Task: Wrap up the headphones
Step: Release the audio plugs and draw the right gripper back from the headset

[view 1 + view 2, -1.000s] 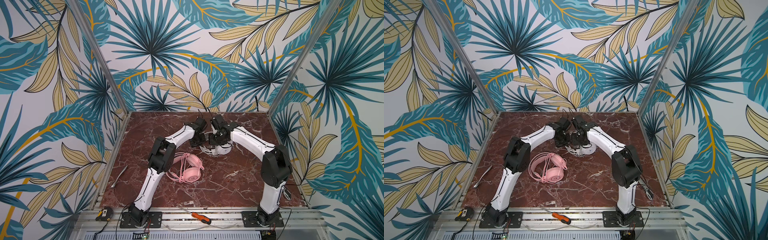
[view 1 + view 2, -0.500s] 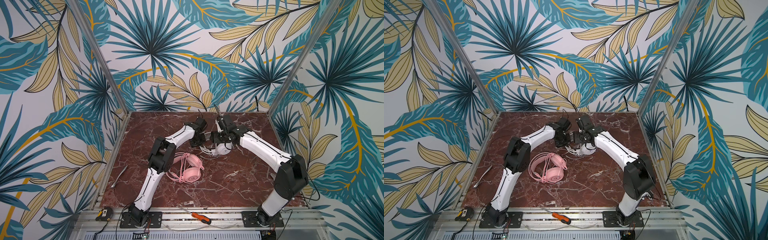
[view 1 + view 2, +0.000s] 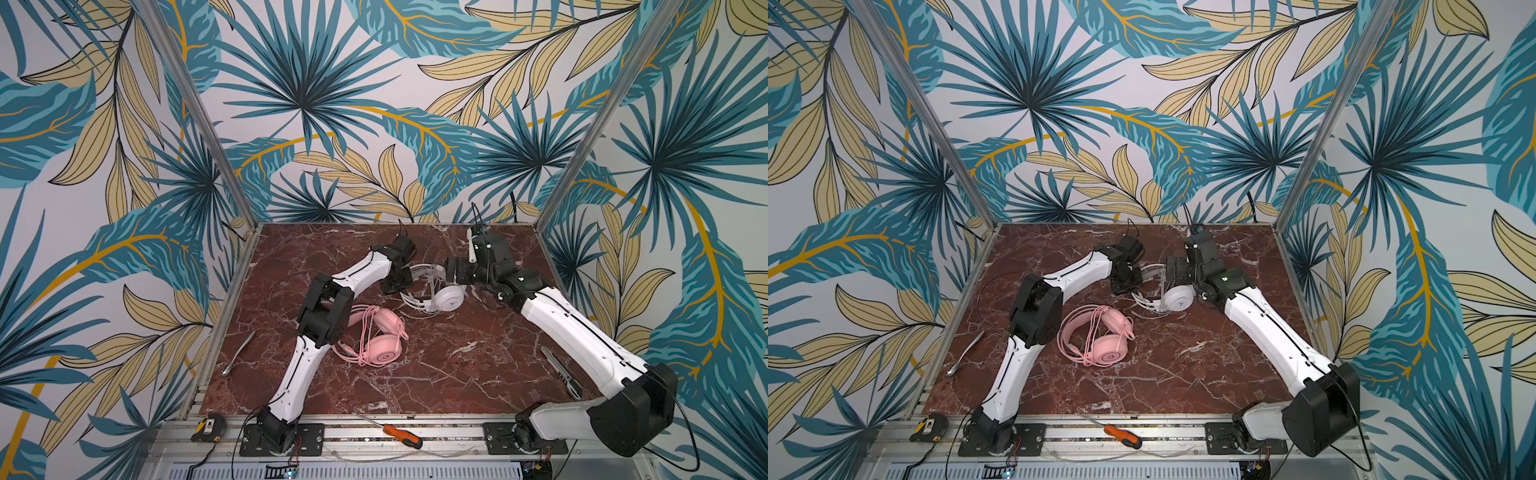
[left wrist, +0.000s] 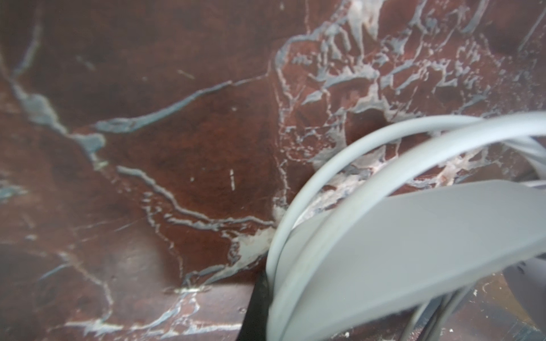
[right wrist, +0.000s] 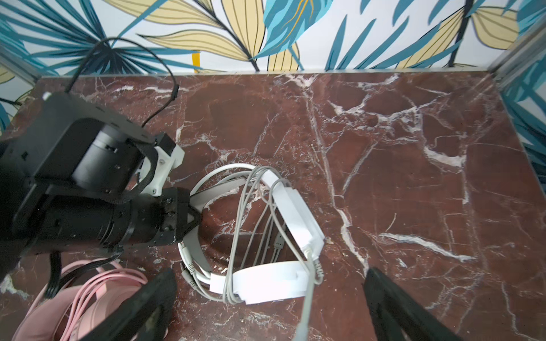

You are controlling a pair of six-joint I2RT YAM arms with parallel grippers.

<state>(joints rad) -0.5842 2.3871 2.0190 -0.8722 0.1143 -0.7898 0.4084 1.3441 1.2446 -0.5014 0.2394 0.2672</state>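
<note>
Right wrist view: right end effector (image 5: 270, 277) is spread fully wide and empty, hovering just above white headset (image 5: 295, 212). A run of white cable (image 5: 305, 298) hangs down between its fingers, not gripped. Left end effector (image 5: 193, 217) is pinched shut on the headset's grey inner band, steadying it. Cable loops already cross the headband several times.

Likely step: regrasp the hanging cable and lay another turn, or tuck it.
- Close on the cable alone, not on the headband.
- Pull lightly so the loops sit snug without dragging the headset out of the left pinch.
- The left hold should not loosen.
- Risk: slack loops sliding off the arch.

White headset lies on worktop (image 3: 457, 374) toward the back middle. Pink headset (image 3: 380, 351) lies nearer the front, apart from it, with its cable bundled over it.

Pose, in both top views:
- Left arm: wrist bent down and inward, elbow raised beside pink headset.
- Right arm: stretched low from its base, wrist turned toward left arm.
</note>
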